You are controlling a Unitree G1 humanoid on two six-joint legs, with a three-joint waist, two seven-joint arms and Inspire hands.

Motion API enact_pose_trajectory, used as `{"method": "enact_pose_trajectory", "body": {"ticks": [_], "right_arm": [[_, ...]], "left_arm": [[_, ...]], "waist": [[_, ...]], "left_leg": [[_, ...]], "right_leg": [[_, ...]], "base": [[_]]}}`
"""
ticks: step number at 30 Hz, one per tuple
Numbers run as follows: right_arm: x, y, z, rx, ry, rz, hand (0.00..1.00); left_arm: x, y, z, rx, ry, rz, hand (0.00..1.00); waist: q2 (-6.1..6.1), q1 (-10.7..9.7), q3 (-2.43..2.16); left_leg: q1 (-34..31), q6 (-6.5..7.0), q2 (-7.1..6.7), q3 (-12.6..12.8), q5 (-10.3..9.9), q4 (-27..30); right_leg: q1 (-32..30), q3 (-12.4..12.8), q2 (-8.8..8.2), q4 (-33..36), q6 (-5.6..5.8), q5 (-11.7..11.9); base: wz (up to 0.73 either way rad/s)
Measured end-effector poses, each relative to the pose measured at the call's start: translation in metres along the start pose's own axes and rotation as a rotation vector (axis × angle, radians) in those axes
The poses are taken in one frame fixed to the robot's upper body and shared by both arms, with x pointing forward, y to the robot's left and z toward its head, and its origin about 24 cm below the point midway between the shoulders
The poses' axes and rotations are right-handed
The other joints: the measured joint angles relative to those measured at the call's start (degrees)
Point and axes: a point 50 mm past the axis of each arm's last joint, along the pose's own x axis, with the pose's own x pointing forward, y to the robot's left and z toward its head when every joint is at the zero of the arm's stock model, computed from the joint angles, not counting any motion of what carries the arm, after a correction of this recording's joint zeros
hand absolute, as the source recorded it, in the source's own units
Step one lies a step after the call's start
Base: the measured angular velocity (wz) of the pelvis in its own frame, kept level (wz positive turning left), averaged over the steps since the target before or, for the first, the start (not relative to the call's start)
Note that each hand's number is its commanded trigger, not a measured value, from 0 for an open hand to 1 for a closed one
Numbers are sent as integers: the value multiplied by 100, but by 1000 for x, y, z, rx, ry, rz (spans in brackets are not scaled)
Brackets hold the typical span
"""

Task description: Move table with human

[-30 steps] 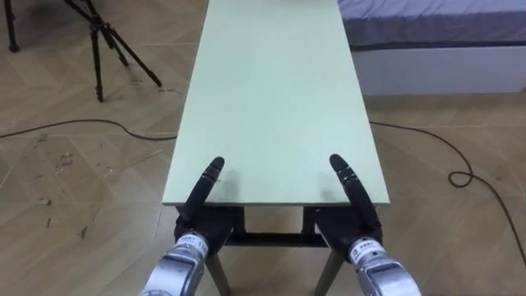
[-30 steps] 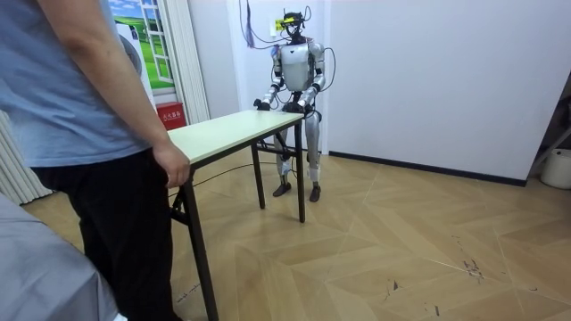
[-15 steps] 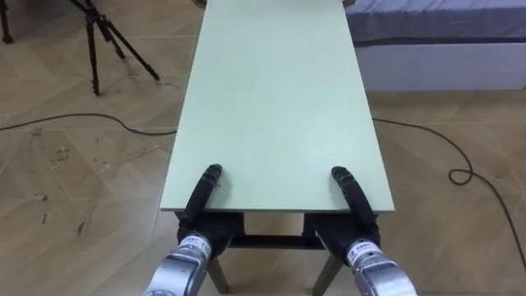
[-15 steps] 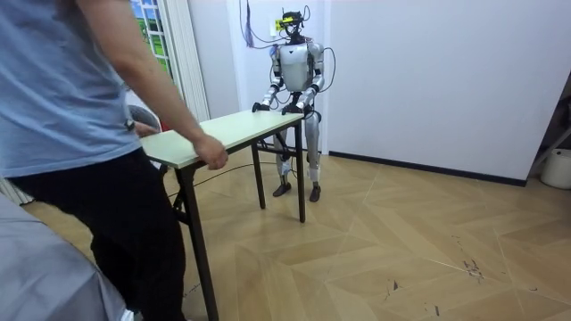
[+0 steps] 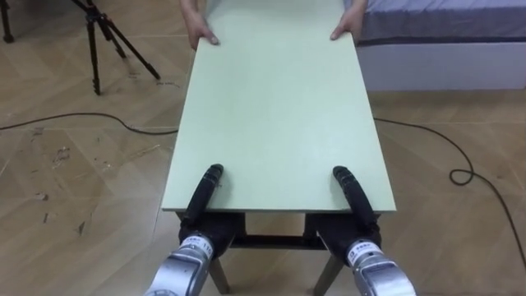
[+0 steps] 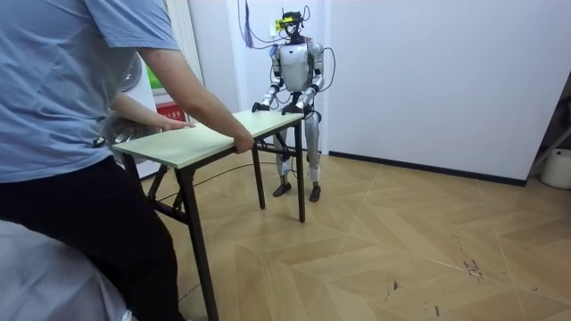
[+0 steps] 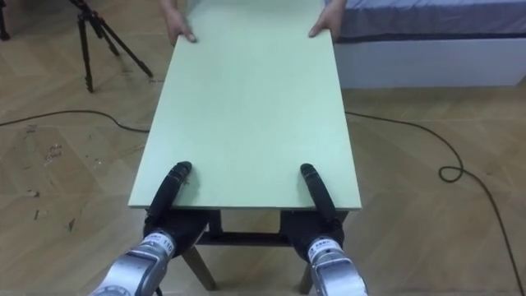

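Two grips at 6 o'clock: left hand (image 5: 203,193) and right hand (image 5: 352,193) pinch table (image 5: 275,107) edge, thumbs atop; person's hands (image 5: 200,33) hold 12 o'clock.

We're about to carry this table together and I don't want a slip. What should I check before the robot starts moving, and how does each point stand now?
1. Left hand and right hand at the table's near edge: ok.
2. Their hold under the tabletop: cannot tell, hidden beneath.
3. Person's hands on the far corners: ok.
4. Floor on the robot's right: not ok, a cable lies there, likely a trip risk.
5. Floor on its left: not ok, a tripod and a second cable are close.
6. Room at the person's end: cannot tell; a bed stands close by.
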Motion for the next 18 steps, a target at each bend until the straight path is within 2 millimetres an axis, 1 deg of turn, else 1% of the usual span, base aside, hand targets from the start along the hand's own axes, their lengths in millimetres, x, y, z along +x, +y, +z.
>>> {"method": "enact_pose_trajectory", "body": {"ticks": [9,11,15,16,18], "right_arm": [[-2,-1,0,-22,3,6,100],[-8,-4,-1,-12,10,6,100],[-12,-7,-4,-5,23,6,100],[-14,-7,-4,-5,22,7,100],[-15,-4,-4,-5,23,22,100]], "left_arm": [[-6,7,-1,25,-2,-21,100],[-10,12,-1,44,-5,-38,100],[-15,17,1,76,-8,-52,100],[-16,18,1,81,-8,-58,100],[-20,16,2,95,-16,-75,100]], "waist": [[50,-13,-22],[58,-13,-19],[97,0,-42],[110,6,-51],[111,-4,-53]], "left_leg": [[29,1,0,31,1,-24],[48,1,0,34,1,-26],[44,0,-1,32,1,-26],[43,0,-1,30,1,-26],[43,0,-1,25,1,-21]], "right_leg": [[-8,19,9,2,0,0],[4,-2,9,1,0,0],[4,-6,9,2,0,0],[4,-6,9,3,0,0],[3,-7,10,6,-1,0]], "base": [[-2],[0],[0],[0],[0]]}}
